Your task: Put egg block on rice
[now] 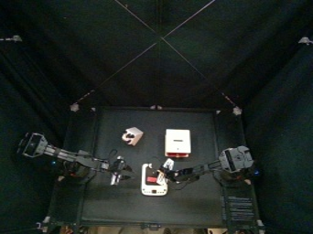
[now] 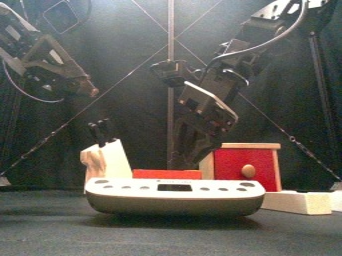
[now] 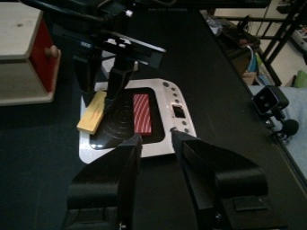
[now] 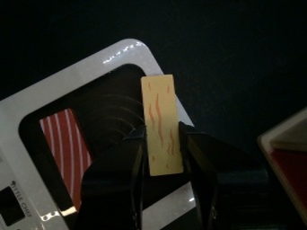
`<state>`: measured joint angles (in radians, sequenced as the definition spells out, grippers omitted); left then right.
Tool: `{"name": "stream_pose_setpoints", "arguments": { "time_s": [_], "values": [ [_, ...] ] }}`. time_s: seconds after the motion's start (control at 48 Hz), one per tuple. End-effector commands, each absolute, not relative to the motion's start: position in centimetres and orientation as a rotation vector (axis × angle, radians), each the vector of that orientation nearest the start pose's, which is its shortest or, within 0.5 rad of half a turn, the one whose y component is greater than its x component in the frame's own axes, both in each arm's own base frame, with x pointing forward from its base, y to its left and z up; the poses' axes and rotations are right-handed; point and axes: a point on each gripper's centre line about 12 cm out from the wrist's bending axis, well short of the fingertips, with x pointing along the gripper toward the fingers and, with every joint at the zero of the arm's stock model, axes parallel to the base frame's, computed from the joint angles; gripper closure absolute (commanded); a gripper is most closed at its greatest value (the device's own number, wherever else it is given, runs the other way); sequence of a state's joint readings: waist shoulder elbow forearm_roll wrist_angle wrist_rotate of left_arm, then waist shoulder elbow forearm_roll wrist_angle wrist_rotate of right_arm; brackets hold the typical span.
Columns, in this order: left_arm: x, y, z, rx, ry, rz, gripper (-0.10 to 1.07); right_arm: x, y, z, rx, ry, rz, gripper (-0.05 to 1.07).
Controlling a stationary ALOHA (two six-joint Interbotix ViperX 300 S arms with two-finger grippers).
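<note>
Top view shows little detail: the white tray (image 1: 154, 180) near the table's (image 1: 116, 123) front edge is small, and the right arm reaches over it, though a red piece can be seen in it from above. Right wrist view is clearer. The right gripper (image 4: 168, 148) pinches the lower end of the egg block (image 4: 161, 121), a pale yellow slab with faint wavy grain, its two jaws pressed on either side; the slab stands up out of the jaws above the tray's dark inner well. Whether the block's far end touches the tray rim cannot be told. In the well lies a red striped piece (image 4: 66, 153), partly cut off by the jaw and the tray edge.

From the left wrist camera, the tray (image 3: 180, 112) holds the same red striped piece (image 3: 142, 112) on its dark bed, and the egg block (image 3: 93, 112) sits at the tray's edge under the right arm, which hides its upper part. The left gripper (image 3: 153, 148) hangs just short of the tray with its jaws spread and nothing between them.

Front view shows a cream-coloured piece (image 2: 104, 160) rising above the tray's left end, a knife block with black handles standing behind the tray. Behind the tray stands a red and wooden box (image 2: 245, 165), and a white block (image 2: 305, 202) lies on the table beside it.
</note>
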<state>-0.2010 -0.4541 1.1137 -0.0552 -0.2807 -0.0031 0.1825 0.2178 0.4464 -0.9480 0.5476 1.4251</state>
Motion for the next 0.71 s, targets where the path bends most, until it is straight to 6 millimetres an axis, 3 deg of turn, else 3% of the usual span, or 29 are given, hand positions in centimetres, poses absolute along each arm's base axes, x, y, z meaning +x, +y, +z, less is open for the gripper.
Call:
{"name": "stream_pose_setpoints", "arguments": {
  "time_s": [0.0, 0.688],
  "values": [
    [26.6, -5.3, 20.1, -0.015, 0.36, -0.175, 0.24, 42.1, 2.8, 16.1, 0.258, 0.797, -0.477, 0.53],
    [26.6, -5.3, 20.1, -0.015, 0.361, -0.175, 0.24, 40.6, 3.8, 18.3, 0.334, 0.77, -0.456, 0.53]
  ]
}}
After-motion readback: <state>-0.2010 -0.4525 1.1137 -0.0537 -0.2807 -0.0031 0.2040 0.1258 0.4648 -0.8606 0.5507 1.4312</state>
